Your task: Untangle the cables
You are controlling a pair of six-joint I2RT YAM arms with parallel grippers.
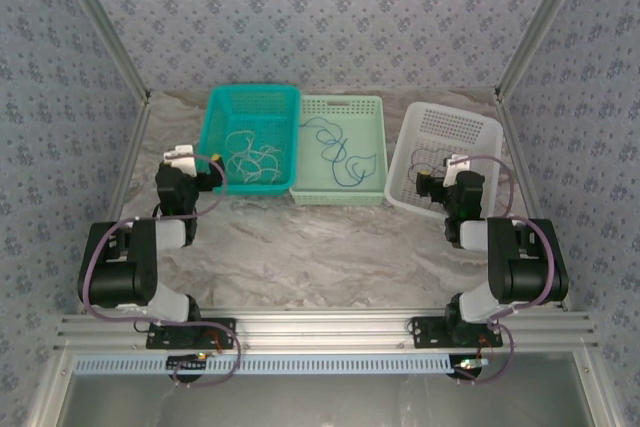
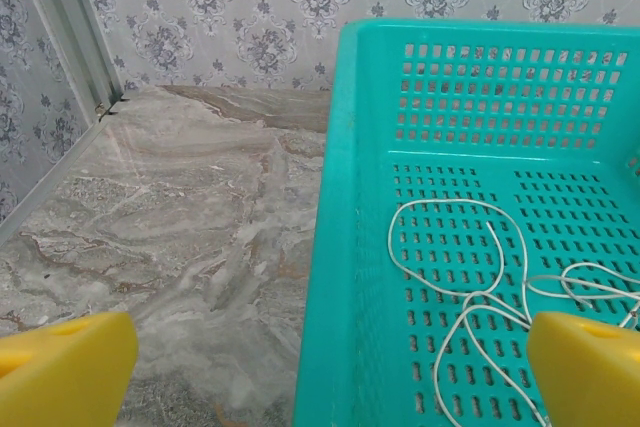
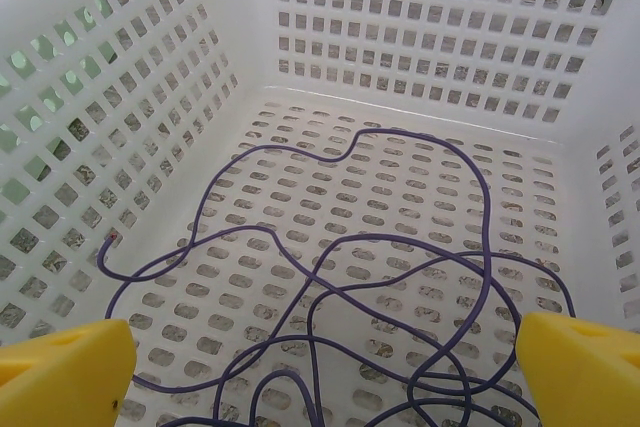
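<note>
Right end effector [image 3: 320, 377]: hung wide open, empty; purple cable [image 3: 487, 227] lay directly below.
Left end effector [image 2: 320, 372]: gaped empty; whitish cable [image 2: 445, 201] lay off right.

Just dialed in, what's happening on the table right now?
Nothing is gripped. The left gripper hangs open over the left rim of the teal basket, next to the whitish cable lying looped inside. The right gripper hangs open above the purple cable, which is loosely coiled over itself in the white basket. The blue cable lies alone in the light green tray between them.
</note>
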